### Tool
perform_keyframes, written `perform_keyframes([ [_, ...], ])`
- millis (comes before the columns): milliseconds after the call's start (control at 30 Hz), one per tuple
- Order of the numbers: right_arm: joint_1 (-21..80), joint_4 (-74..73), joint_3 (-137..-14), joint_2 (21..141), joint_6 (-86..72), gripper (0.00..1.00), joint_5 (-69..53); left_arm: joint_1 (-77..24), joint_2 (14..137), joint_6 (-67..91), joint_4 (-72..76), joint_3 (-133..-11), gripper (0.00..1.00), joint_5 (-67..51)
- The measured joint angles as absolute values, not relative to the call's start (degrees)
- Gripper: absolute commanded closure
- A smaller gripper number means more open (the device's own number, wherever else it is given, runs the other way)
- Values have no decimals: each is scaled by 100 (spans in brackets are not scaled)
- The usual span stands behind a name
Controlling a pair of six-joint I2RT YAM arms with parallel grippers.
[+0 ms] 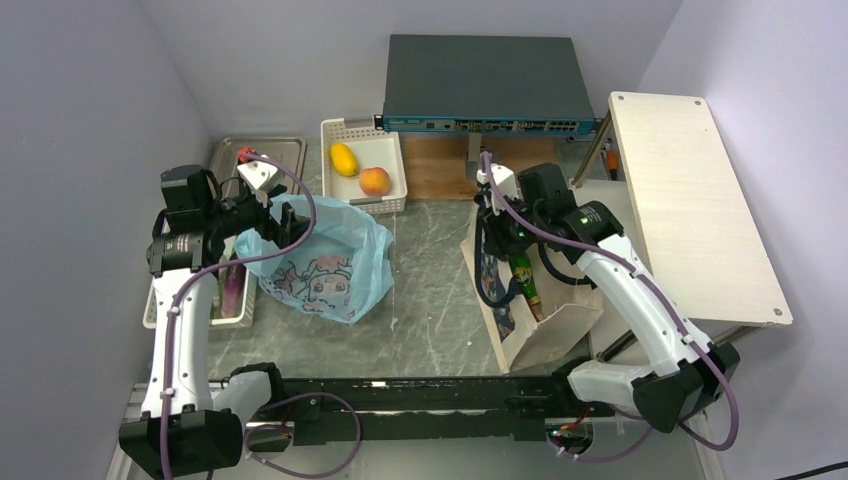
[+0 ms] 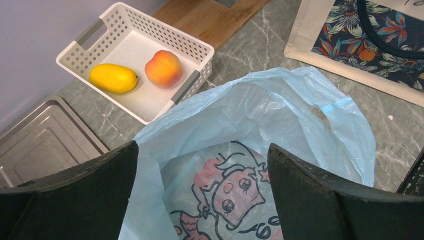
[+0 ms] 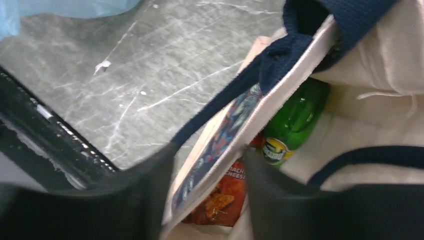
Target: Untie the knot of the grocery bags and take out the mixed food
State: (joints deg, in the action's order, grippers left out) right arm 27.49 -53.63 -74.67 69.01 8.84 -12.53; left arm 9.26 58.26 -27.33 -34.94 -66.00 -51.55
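Note:
One light-blue grocery bag with a cartoon print lies left of centre, mouth gaping; the knot is out of view. My left gripper hangs open just above that mouth, nothing between its fingers; it shows from above too. A yellow fruit and an orange fruit sit in the white basket. My right gripper is closing, blurred, its fingers either side of the beige tote's front rim. Inside the tote are a red Doritos bag and a green bottle.
A second white basket runs along the left wall with a purple item in it. A dark network switch sits at the back on a metal stand above a wooden board. A pale board slants at the right.

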Motion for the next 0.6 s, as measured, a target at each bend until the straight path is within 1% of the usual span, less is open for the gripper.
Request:
perform_keyframes([
  [33, 2755, -5347, -7452, 6949, 858, 96, -1396, 919, 5822, -2733, -3496, -6600, 1, -5155],
  [67, 2759, -5334, -7448, 6978, 910, 100, -1459, 913, 5819, -2733, -3498, -6600, 2, -5157],
  [233, 3065, -5179, -7487, 7225, 1153, 100, -1859, 854, 5819, -2735, -3538, -6600, 4, -5242],
  [433, 4246, -5050, -8204, 8147, 1890, 100, -2003, 821, 5992, -2499, -3524, -6801, 4, -5395],
  [600, 5006, -4917, -8917, 8973, 2383, 100, -2104, 814, 6130, -2259, -3476, -6853, 3, -5481],
])
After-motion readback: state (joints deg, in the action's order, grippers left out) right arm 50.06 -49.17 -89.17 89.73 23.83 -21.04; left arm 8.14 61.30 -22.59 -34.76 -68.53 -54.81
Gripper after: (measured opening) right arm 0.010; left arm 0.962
